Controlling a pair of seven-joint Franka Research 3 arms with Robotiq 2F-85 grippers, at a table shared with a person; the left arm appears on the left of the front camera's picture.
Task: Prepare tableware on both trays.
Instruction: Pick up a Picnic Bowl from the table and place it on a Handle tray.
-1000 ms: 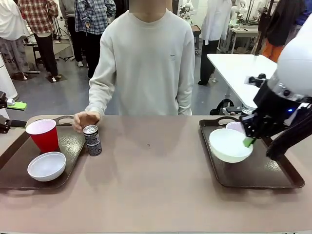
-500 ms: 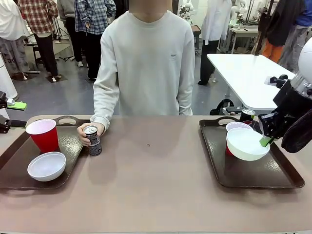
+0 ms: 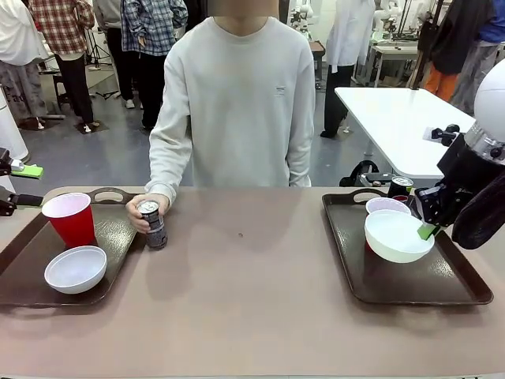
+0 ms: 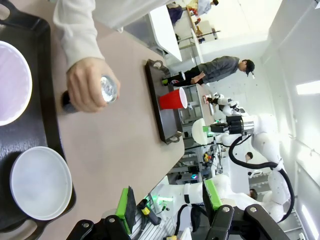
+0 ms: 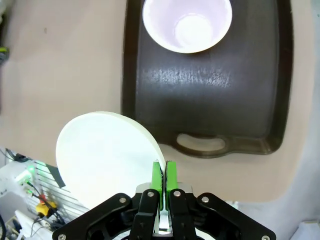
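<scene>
White and shallow, a bowl (image 3: 397,235) hangs at the right of the front view, held above the right tray (image 3: 410,280) by the right gripper (image 3: 427,230). That arm comes in from the right edge, its black wrist angled down and toward picture left, the green pads pressed together on the bowl's near-right rim. In the right wrist view the two pads (image 5: 158,178) sit almost flush at lower centre, pinching the bowl's (image 5: 107,155) edge, with the tray (image 5: 205,95) spread across the upper frame and a cup (image 5: 187,22) standing in it at the top. In the front view that cup (image 3: 387,206) shows just behind the bowl, and a dark can (image 3: 401,188) stands at the tray's far rim, probably on the tray, though the bowl and the arm partly hide its base.

At the left of the front view the left tray (image 3: 24,284) carries a red cup (image 3: 69,218) at its far side and a second bowl (image 3: 76,268) at its near side. Just beside the tray's right rim, on the table (image 3: 245,300), the person's hand (image 3: 144,213) wraps a second can (image 3: 152,225), which leans slightly.

The left gripper (image 4: 170,202) shows at the bottom of the left wrist view, its fingers (image 4: 126,204) spread apart and holding nothing, looking across at the person's hand (image 4: 87,85) on the can (image 4: 107,89).
</scene>
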